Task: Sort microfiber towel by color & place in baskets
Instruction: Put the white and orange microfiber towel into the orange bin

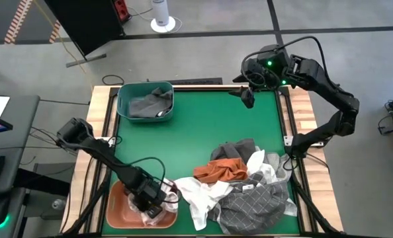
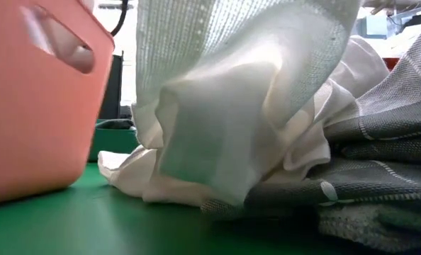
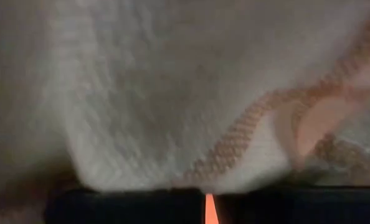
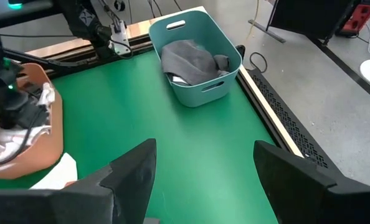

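Note:
My left gripper (image 1: 153,198) is down inside the salmon basket (image 1: 114,211) at the table's near left corner, shut on a white towel (image 3: 172,93) that fills its wrist view. My right gripper (image 4: 205,146) hangs open and empty above the table's far right part (image 1: 247,98). The teal basket (image 1: 124,109) stands at the far left and holds a dark grey towel (image 1: 147,104). At the near right lies a pile: rust orange towel (image 1: 221,172), grey grid towel (image 1: 253,205), white towels (image 1: 196,195) and a dark grey one (image 1: 233,151). My left gripper comes from above, pointing down into the salmon basket, with its fingers (image 3: 129,205) closed to a thin slit on the white towel's bunched cloth (image 3: 191,174). The cloth itself hides the place of contact. The towel lies in the basket around the fingers (image 1: 140,208).
Bare green mat (image 1: 203,132) stretches between the teal basket and the pile. In the low view the salmon basket's wall (image 2: 33,106) stands close beside a white towel (image 2: 246,106) and the grey grid towel (image 2: 380,142). Wooden rails (image 1: 302,106) border the table.

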Robot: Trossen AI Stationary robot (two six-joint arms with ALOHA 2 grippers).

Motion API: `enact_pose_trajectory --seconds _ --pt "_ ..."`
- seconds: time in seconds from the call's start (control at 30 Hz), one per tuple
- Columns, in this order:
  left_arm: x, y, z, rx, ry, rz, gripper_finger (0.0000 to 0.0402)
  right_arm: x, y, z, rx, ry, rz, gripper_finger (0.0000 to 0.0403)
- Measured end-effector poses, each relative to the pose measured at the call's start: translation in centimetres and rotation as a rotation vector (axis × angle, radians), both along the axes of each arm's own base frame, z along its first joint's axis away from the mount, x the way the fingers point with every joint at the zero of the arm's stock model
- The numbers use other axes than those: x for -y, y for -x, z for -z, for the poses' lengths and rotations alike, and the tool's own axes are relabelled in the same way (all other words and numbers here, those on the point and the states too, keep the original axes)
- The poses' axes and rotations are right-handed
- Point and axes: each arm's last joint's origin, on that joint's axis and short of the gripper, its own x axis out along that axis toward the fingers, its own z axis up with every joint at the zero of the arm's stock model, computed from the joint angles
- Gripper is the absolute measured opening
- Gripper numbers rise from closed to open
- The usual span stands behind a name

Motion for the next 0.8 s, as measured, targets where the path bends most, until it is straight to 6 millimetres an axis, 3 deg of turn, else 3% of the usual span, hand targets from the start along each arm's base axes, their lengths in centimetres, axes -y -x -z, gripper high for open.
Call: enact_pose_trajectory --seconds 0.27,0.57,0.67,0.8 --pt "-0.1 0.1 1.5 0.048 -0.021 -0.191 0.0025 0.0 0.0 0.1 -0.01 0.009 -0.009 0.0295" --pt "-0.9 -0.8 1.4 0.091 -0.042 -0.271 0.0167 0.0 0.0 0.1 -0.01 0.012 -0.011 0.0295" --pt "-1.2 -0.7 0.3 0.102 0.011 -0.234 0.0211 0.0 0.0 0.0 -0.01 0.014 -0.012 0.0295" --pt "-2.1 0.4 -3.6 0.176 0.026 -0.232 0.0238 0.0 0.0 0.1 -0.011 0.015 -0.013 0.0295"
